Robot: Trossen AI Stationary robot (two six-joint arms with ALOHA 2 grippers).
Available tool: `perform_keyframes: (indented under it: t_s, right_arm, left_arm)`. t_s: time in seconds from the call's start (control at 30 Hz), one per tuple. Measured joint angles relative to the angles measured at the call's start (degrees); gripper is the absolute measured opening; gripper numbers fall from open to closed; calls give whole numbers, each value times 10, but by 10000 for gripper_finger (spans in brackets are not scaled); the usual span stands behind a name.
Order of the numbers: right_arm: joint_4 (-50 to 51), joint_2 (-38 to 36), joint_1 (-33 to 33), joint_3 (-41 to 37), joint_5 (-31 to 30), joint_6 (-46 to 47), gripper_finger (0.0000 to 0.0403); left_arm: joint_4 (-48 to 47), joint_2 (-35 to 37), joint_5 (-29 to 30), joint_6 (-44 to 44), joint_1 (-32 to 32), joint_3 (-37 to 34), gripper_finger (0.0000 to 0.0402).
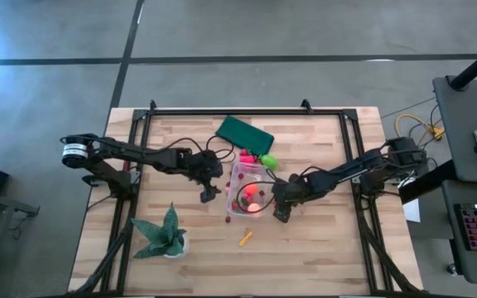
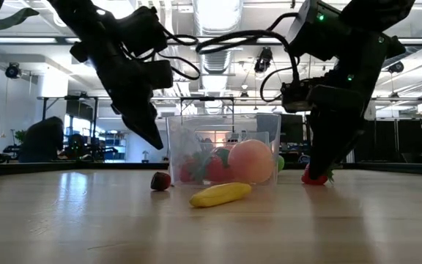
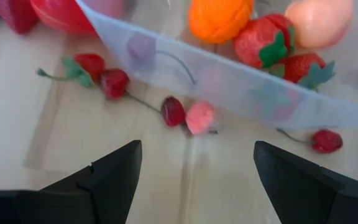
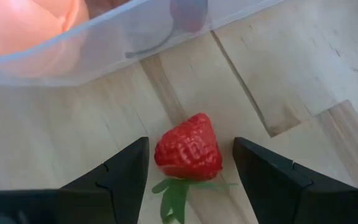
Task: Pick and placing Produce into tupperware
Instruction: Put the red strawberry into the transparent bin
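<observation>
Produce sits partly packed in the tupperware (image 1: 248, 189), a clear, thin-walled plastic box with rounded corners at the middle of the pale wood-plank table (image 1: 321, 248); through its see-through wall the low view shows a smooth peach-coloured ball (image 2: 251, 161) and red strawberries with green leaf caps (image 2: 215, 169), their outlines blurred by the plastic; a ribbed orange ball (image 3: 219, 17) lies inside too, its top cut off in the left wrist view; on the table at the box's left side lie small glossy red cherries on thin stems (image 3: 173, 111) and a pink piece (image 3: 199, 117); a yellow banana-shaped stick (image 2: 220, 194) lies on the near side of the box; the left gripper (image 1: 209, 194) hangs just left of the box with its dark fingers (image 3: 114, 171) spread wide and nothing between them; the right gripper (image 1: 281, 213) is down at the box's near right corner, fingers parted on either side of a dimpled red strawberry (image 4: 189, 148) resting on the wood, whether they touch it cannot be told; a lime-green round piece (image 1: 267, 161) lies at the far side beside a flat dark green rectangle (image 1: 243, 134); a spiky green potted plant (image 1: 164, 236) stands at the near left
</observation>
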State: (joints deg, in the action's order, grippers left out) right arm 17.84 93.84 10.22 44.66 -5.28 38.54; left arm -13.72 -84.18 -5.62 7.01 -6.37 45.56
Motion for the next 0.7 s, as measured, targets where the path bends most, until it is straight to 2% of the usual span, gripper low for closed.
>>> perform_keyframes:
  t_s: [0.27,0.7]
  right_arm:
    - [0,5,0,1,-10,0,222]
    - [6,-10,0,-2,-5,3,158]
  left_arm:
    - [17,0,1,-1,0,0,295]
    - [27,0,1,-2,0,0,295]
